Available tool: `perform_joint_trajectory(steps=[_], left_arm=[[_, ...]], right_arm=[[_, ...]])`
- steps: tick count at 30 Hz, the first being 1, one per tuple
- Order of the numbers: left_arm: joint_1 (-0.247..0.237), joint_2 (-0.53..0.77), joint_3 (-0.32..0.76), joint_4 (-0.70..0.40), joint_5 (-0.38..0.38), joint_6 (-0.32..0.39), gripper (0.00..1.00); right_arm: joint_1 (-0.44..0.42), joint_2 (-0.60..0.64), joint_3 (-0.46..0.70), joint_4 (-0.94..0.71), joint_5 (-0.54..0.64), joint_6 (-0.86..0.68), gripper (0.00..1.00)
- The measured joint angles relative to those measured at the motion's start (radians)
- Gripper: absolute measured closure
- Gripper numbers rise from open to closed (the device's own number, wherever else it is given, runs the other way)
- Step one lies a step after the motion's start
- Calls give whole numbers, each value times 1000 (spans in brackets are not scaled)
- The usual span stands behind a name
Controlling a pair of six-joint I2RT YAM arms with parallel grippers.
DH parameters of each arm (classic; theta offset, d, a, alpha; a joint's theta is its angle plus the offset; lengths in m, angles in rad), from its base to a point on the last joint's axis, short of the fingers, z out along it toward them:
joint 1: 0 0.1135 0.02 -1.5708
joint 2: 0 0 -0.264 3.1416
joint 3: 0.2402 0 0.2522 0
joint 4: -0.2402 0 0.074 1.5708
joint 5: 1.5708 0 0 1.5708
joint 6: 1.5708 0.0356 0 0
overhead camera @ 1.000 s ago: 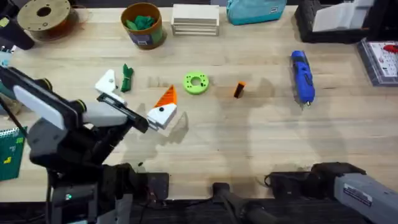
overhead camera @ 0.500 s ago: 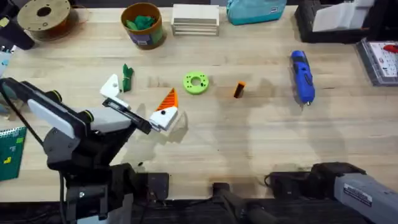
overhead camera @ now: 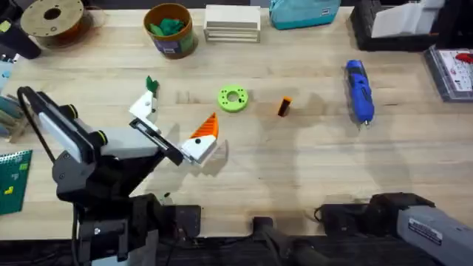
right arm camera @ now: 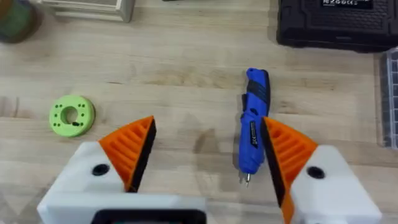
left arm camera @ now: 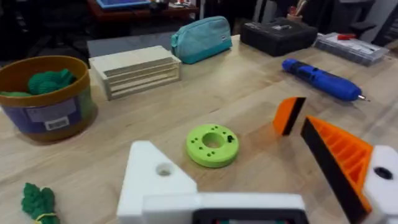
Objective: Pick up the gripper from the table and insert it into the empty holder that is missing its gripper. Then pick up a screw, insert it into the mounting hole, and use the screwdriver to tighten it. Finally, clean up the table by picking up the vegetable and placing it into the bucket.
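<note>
The gripper (overhead camera: 284, 106) (left arm camera: 288, 115), a stubby orange piece with a black end, lies on the table (overhead camera: 295, 162) right of the lime ring. My left gripper (overhead camera: 177, 122) (left arm camera: 249, 171) hovers open left of it. One side is the bare white holder (overhead camera: 145, 108) (left arm camera: 155, 180); the other carries an orange wedge finger (overhead camera: 205, 128) (left arm camera: 339, 158). The vegetable (overhead camera: 151, 83) (left arm camera: 38, 202) peeks out behind the holder. The blue screwdriver (overhead camera: 359, 90) (left arm camera: 320, 78) (right arm camera: 255, 127) lies at the right. The bucket (overhead camera: 170, 29) (left arm camera: 43, 99) stands at the back. My right gripper (right arm camera: 208, 155) is open and empty.
A lime-green ring (overhead camera: 233, 98) (left arm camera: 212, 144) (right arm camera: 72, 114) lies mid-table. Along the back are a filament spool (overhead camera: 52, 18), a small slatted wooden box (overhead camera: 232, 22), a teal pouch (overhead camera: 303, 11) and a black case (overhead camera: 384, 29). A clear parts box (overhead camera: 451, 70) sits far right.
My left arm has swung to the right and slightly back. Its white holder now covers the lower part of the vegetable. The right arm has not moved.
</note>
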Motion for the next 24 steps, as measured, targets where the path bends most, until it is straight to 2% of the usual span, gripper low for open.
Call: perform_joint_trajectory(steps=[11, 17, 20, 24], left_arm=[[0, 0, 0, -10, 89, -1, 15], [-5, 0, 0, -12, 102, 1, 16], [-43, 0, 0, -11, 101, 23, 15], [-124, 0, 0, -8, 79, 52, 15]], right_arm=[[0, 0, 0, 0, 0, 0, 10], [0, 0, 0, 0, 0, 0, 12], [0, 0, 0, 0, 0, 0, 11], [0, 0, 0, 0, 0, 0, 11]])
